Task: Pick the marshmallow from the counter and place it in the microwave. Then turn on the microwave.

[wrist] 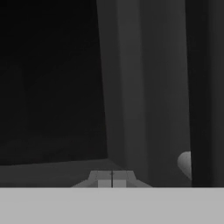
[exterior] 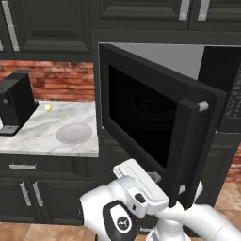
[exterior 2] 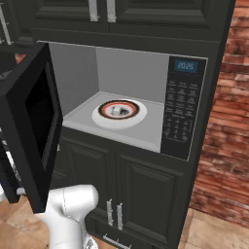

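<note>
Soft whitish marshmallow point(exterior 2: 116, 111) on the turntable needs no grip; my end effector point(wrist: 112, 179), fingers pinched together and empty, faces the stiff door point(wrist: 144, 87).

Hidden and cut-off parts around the open black microwave point(exterior 2: 146, 97)

In the left base view the swung-out dark glass door point(exterior: 141, 122) covers the grey interior, leaving a sliver of wall at the top, and the side keypad point(exterior: 234, 101) is cut by the right edge; the small black coffee machine point(exterior: 14, 103) loses its left side to the frame. In the right base view the tiny whitish cube of marshmallow point(exterior 2: 115, 111) on the red-ringed white turntable point(exterior 2: 119, 113) is too small to make out clearly (its edges blur), and the keypad's labels are illegible
</note>
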Controlling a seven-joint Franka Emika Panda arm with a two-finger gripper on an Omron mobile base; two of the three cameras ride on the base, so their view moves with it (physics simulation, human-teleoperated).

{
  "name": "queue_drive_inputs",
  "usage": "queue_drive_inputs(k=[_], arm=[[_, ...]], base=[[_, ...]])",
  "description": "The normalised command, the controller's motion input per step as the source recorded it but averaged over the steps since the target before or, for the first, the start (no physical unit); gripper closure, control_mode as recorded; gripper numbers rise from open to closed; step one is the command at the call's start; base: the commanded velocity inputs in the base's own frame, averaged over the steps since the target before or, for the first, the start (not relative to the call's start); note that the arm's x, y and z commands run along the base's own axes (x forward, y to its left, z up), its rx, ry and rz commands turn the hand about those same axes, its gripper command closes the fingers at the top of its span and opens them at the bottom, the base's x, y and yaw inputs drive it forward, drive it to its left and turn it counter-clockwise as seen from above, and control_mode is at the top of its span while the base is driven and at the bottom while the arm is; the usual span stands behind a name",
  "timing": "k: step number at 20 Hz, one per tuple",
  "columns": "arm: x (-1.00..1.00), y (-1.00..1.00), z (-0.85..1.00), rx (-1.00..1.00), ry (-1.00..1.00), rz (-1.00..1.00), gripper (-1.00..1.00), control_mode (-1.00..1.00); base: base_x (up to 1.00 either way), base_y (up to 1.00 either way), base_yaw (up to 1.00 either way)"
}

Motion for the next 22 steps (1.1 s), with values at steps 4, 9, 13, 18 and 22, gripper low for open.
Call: queue_drive_inputs(k=[4,9,13,18,22], arm=[[0.15,-0.35,0.17,0.00,0.00,0.01,1.00,-1.00],[0.16,-0.36,0.15,-0.01,0.00,0.00,1.00,-1.00],[0.18,-0.35,0.14,-0.01,0.01,0.01,1.00,-1.00],[0.24,-0.28,0.10,-0.02,0.03,0.05,1.00,-1.00],[0.30,-0.22,0.10,-0.02,0.04,0.06,1.00,-1.00]], base=[[0.00,0.00,0.00],[0.00,0.00,0.00],[0.00,0.00,0.00],[0.00,0.00,0.00],[0.00,0.00,0.00]])
